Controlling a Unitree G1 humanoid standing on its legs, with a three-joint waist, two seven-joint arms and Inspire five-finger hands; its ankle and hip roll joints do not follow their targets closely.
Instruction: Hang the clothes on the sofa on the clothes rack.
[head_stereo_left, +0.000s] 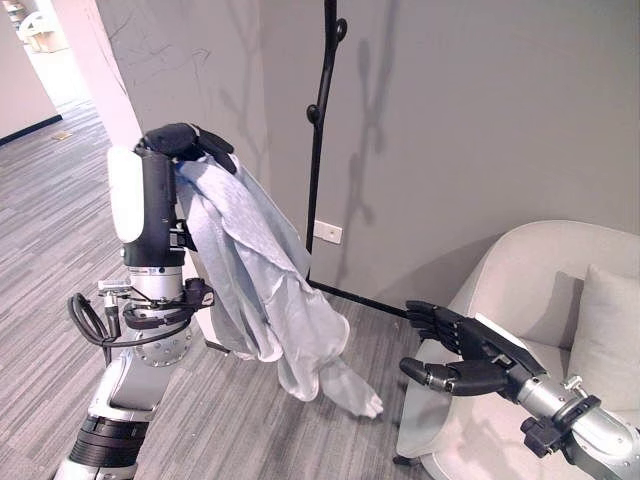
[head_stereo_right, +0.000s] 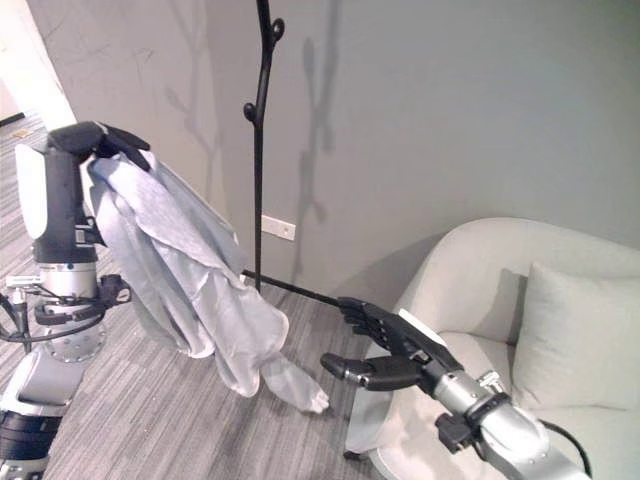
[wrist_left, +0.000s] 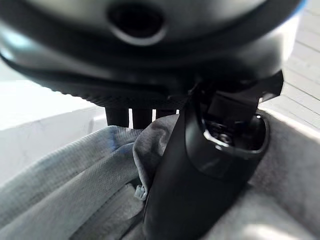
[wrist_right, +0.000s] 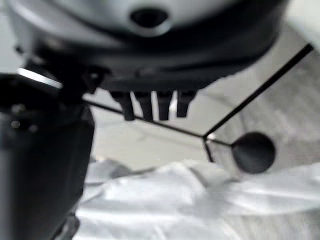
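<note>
My left hand (head_stereo_left: 185, 140) is raised high at the left, its fingers curled round the top of a light grey garment (head_stereo_left: 255, 290). The cloth hangs down from the hand in long folds, its lowest end near the floor. In the left wrist view the thumb (wrist_left: 200, 185) presses into the grey cloth (wrist_left: 75, 185). The black clothes rack (head_stereo_left: 318, 130) stands against the grey wall, just right of the raised hand, with short curved pegs on its pole. My right hand (head_stereo_left: 465, 355) is held low in front of the sofa (head_stereo_left: 540, 270), fingers straight, holding nothing.
A light grey cushion (head_stereo_left: 610, 330) leans in the sofa's corner. A white wall socket (head_stereo_left: 327, 232) sits low on the wall behind the rack. A black skirting board (head_stereo_left: 360, 297) runs along the striped grey carpet. A white column (head_stereo_left: 95, 60) stands at the left.
</note>
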